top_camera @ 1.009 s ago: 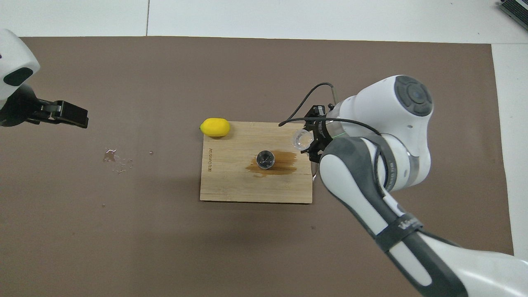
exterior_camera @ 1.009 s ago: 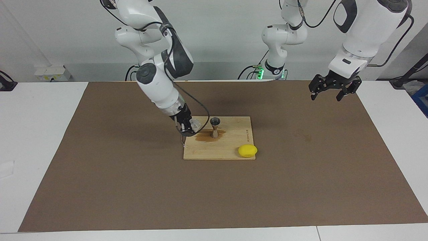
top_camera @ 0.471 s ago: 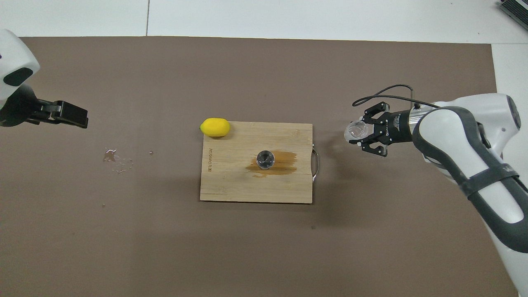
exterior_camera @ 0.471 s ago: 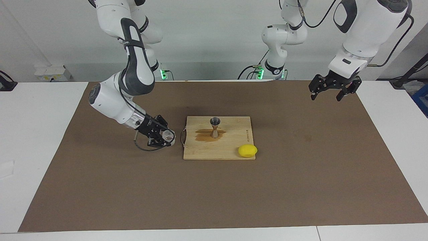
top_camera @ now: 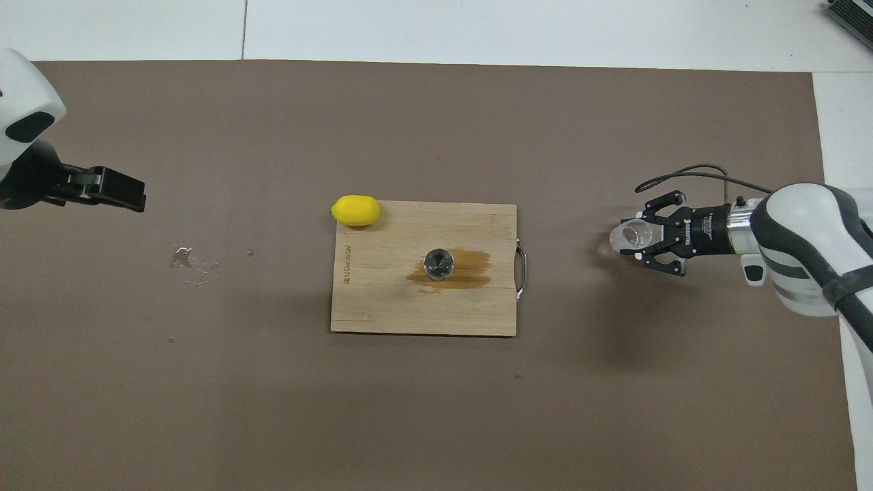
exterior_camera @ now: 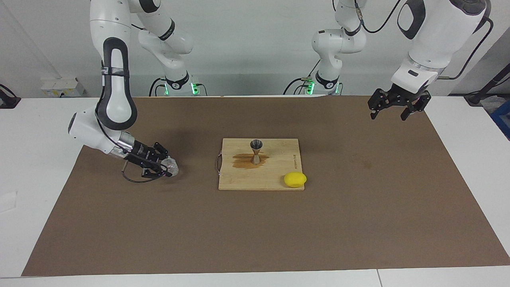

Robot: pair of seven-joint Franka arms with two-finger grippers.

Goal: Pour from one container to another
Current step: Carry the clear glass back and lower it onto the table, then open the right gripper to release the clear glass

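Gripping the cup by its side wall, the right gripper holds it low over the brown mat toward the right arm's end of the table, well apart from the board; its fingers pinch the cup, which is roughly upright, mouth up. Clear and squat, the cup looks light, rigid and smooth, so it could slip or crack under a hard squeeze; a hold across the middle of the wall, as here, seems the safest. The jigger stands upright on the board, slim at the waist and likely to tip at a nudge, with a brown wet stain spread around its foot. A lemon rests at the board's corner farther from the robots, toward the left arm's end. The left gripper waits in the air over the mat's edge at the left arm's end, fingers spread, holding nothing. A few drops glisten on the mat toward that end. White tabletop borders the mat, and a plain pale wall rises past the arm bases.
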